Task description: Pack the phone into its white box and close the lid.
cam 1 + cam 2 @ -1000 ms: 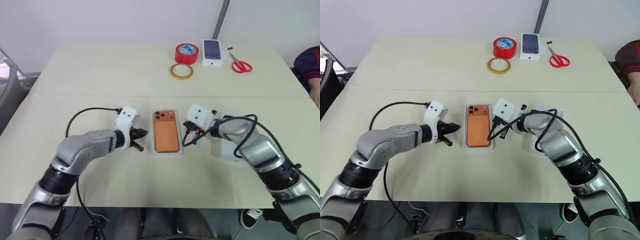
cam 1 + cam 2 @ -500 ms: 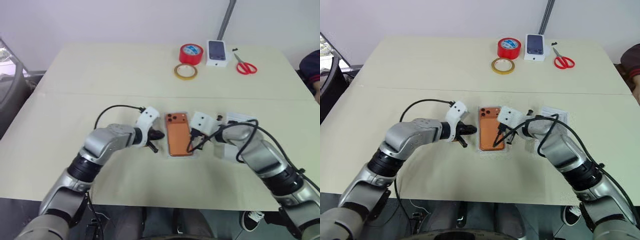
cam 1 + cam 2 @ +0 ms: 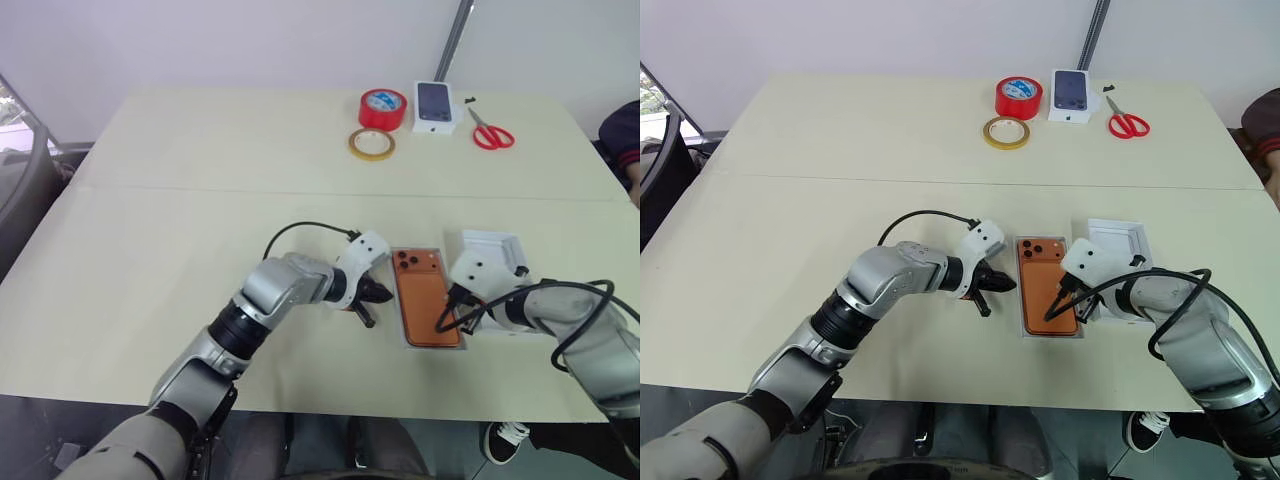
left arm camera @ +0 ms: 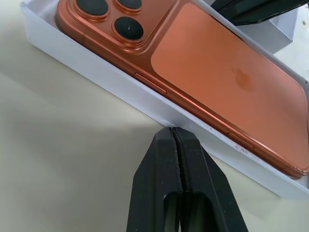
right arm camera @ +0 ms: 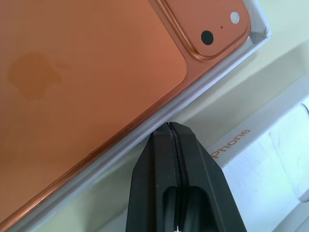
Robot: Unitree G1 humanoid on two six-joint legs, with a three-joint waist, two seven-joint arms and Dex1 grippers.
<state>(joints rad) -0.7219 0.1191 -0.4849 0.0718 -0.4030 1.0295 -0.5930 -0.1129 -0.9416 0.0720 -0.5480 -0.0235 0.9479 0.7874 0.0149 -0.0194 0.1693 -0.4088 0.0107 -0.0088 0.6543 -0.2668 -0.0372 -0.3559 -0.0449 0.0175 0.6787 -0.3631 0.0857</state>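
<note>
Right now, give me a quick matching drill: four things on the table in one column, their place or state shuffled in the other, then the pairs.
Things:
1. phone
2. left gripper
3. scissors
4. yellow tape ring

Places or states:
A. far right of the table, lying flat
B. just in front of the red tape roll
C. shut, at the white box's left wall
D. back up inside the white box

Pairs: 1-D, 2-C, 3-A, 4-B
</note>
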